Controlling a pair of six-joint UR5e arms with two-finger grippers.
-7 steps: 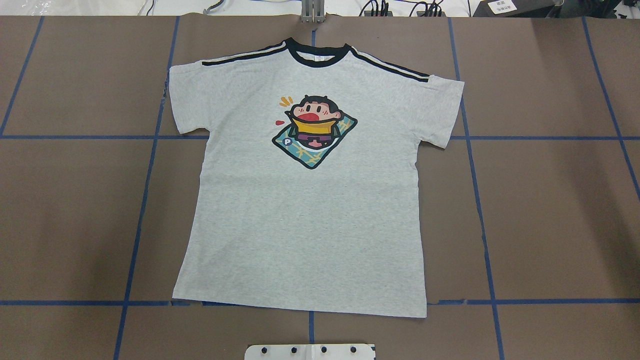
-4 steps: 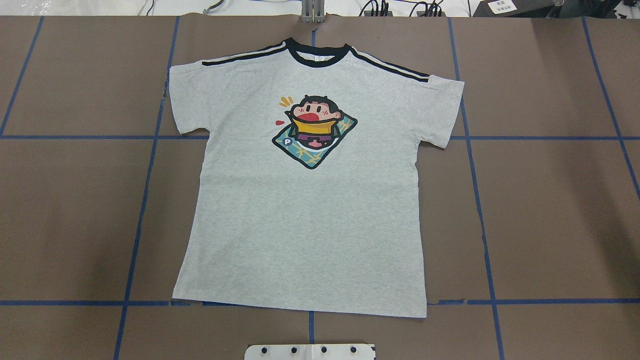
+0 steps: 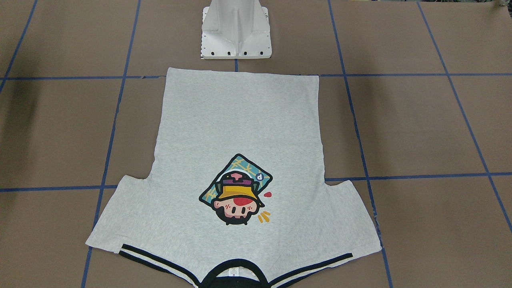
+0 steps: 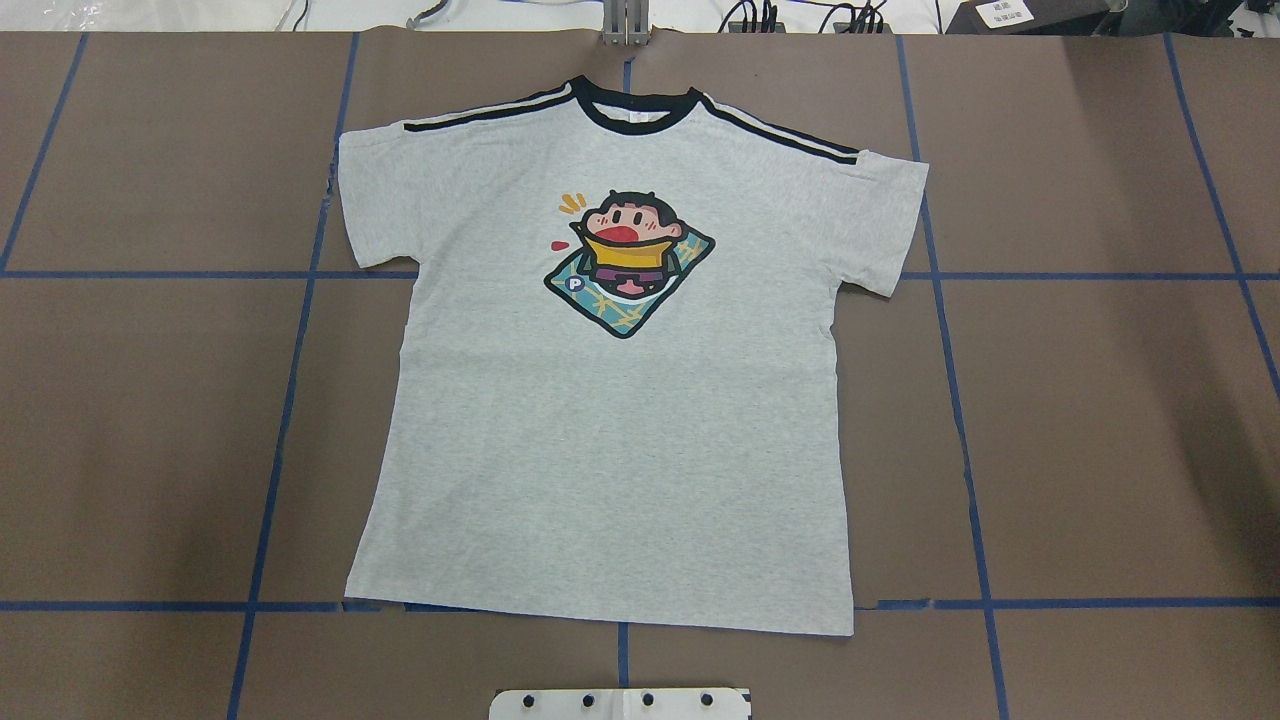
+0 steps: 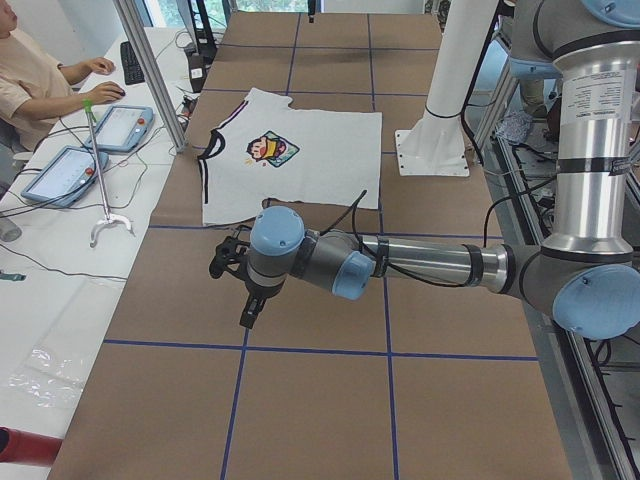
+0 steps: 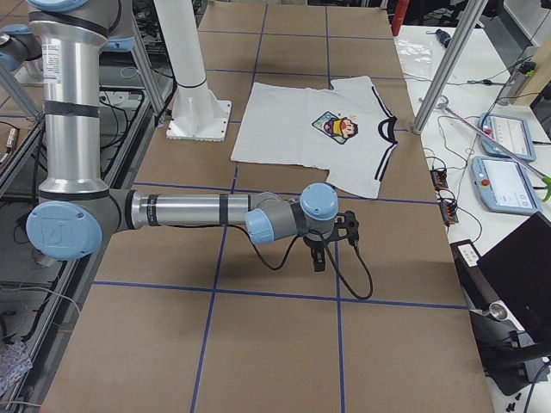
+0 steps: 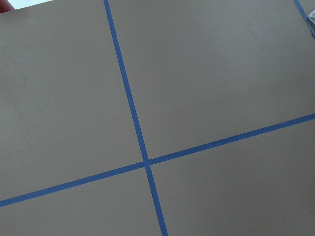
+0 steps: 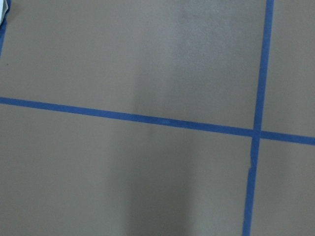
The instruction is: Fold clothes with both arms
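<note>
The light grey T-shirt [image 4: 620,420] lies flat and face up on the brown table, collar at the far side and cartoon print [image 4: 628,262] on the chest. It also shows in the front view [image 3: 240,120] and both side views [image 5: 300,175] [image 6: 293,129]. My left gripper [image 5: 235,288] hovers over bare table beyond the shirt's left sleeve, apart from it. My right gripper [image 6: 331,245] hovers over bare table beyond the right sleeve. Both show only in the side views, so I cannot tell whether they are open or shut. Both wrist views show only table paper and tape.
The white pedestal base [image 3: 236,32] stands just in front of the shirt's hem. Blue tape lines [image 4: 290,400] grid the table. An operator [image 5: 35,75] sits at a side bench with tablets [image 5: 120,125] and cables. A laptop [image 6: 516,275] stands off the table's far edge.
</note>
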